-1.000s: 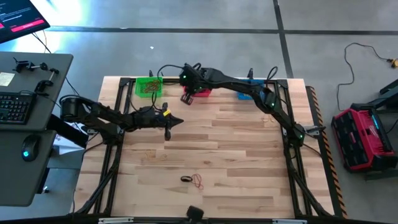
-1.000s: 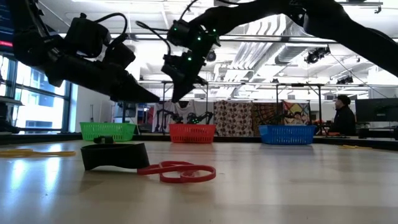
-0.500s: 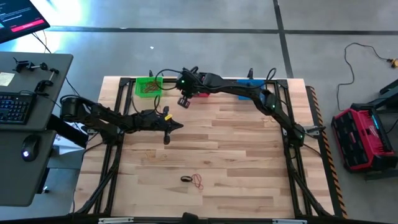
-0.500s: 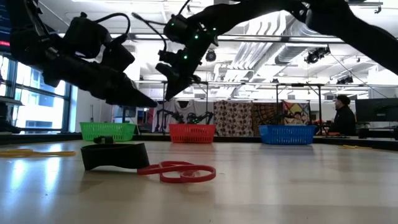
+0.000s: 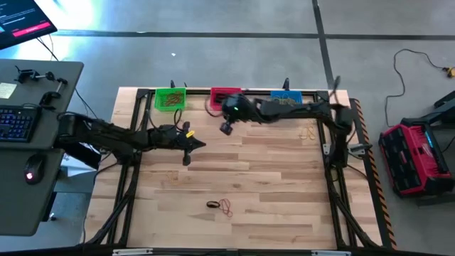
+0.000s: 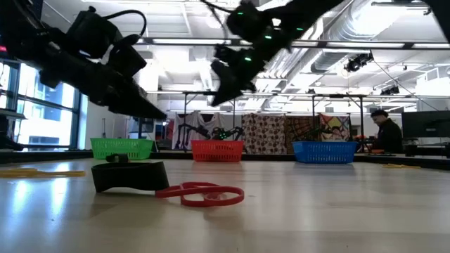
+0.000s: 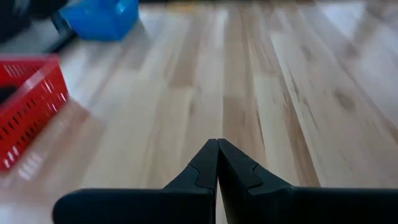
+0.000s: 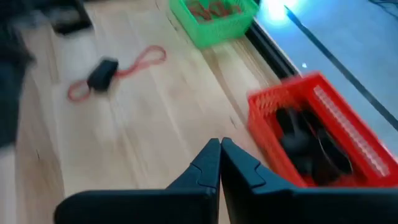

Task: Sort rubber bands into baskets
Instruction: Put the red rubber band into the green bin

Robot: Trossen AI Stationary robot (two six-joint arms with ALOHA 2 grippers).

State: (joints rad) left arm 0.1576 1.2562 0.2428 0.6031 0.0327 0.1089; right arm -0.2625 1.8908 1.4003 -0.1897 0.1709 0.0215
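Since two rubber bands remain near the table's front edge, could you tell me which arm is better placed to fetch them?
Probably the left: the left gripper, shut, hovers nearer the black band and red band than the right gripper, by the red basket.

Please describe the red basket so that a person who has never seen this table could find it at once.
Look at the far edge of the wooden table, where three small plastic baskets stand in a row. The red basket is the middle one, between the green basket and the blue basket. It alone is red, and dark bands lie inside it.
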